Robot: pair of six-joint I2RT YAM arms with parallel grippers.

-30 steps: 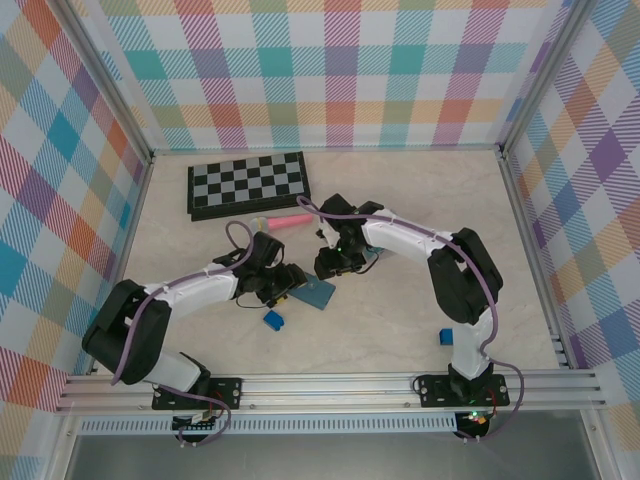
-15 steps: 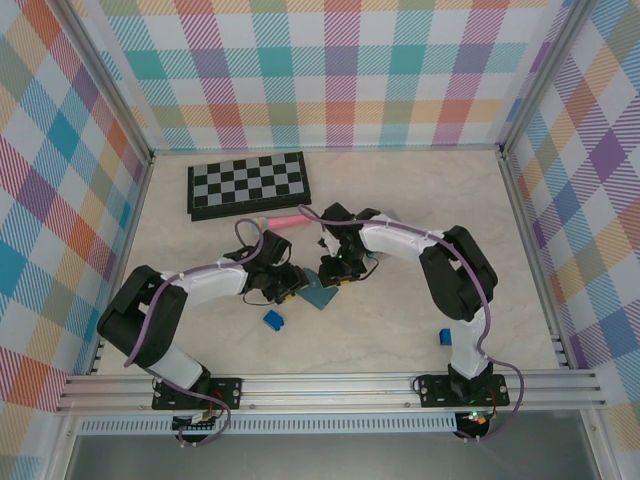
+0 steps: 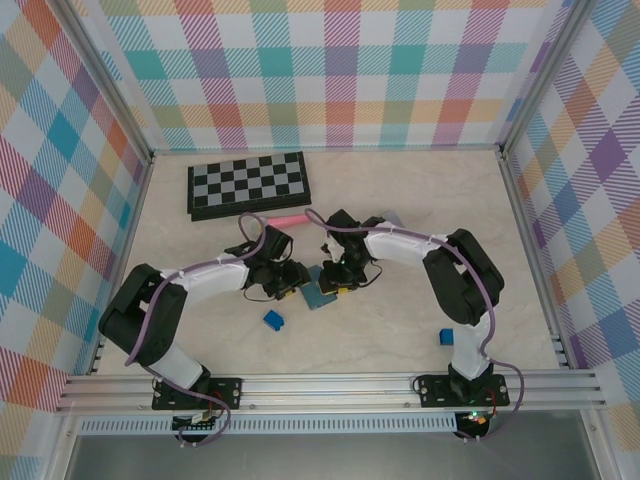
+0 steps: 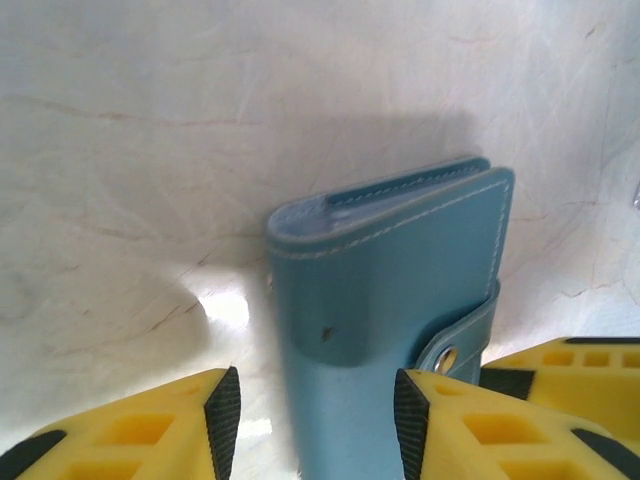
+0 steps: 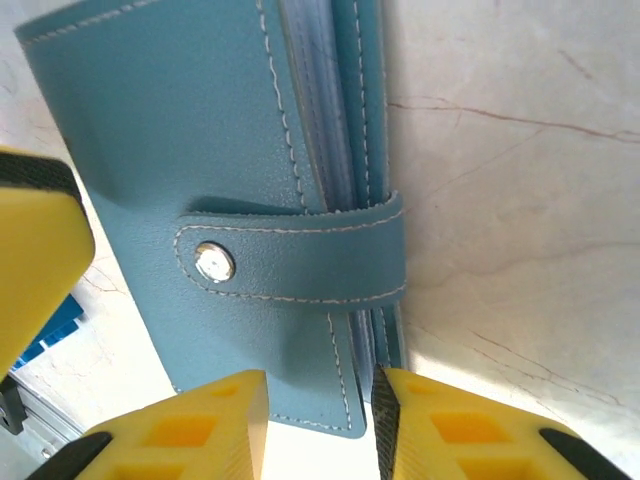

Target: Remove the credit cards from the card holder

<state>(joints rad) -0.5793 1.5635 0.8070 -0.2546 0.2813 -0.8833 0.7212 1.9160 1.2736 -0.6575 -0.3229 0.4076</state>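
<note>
The slate-blue card holder (image 3: 318,297) is folded shut, with its strap snapped over a metal stud (image 5: 214,263). It sits between both grippers at the table's middle. My right gripper (image 5: 318,395) is partly open around its lower corner, one pad against the back of the clear sleeves. My left gripper (image 4: 315,400) straddles the holder (image 4: 380,270) from the other end. Its right pad (image 4: 410,420) meets the holder's edge and its left pad (image 4: 222,420) stands apart from it. The credit cards are hidden inside. In the top view the left gripper (image 3: 293,281) and right gripper (image 3: 333,279) nearly meet.
A folded chessboard (image 3: 248,184) lies at the back left, with a pink stick (image 3: 288,219) just in front of it. One small blue block (image 3: 273,319) sits near the holder and another (image 3: 445,337) by the right arm's base. Checked walls enclose the table.
Both grippers have narrowed at the card holder. The left one stayed beside it and the right one closed partway around its corner.
</note>
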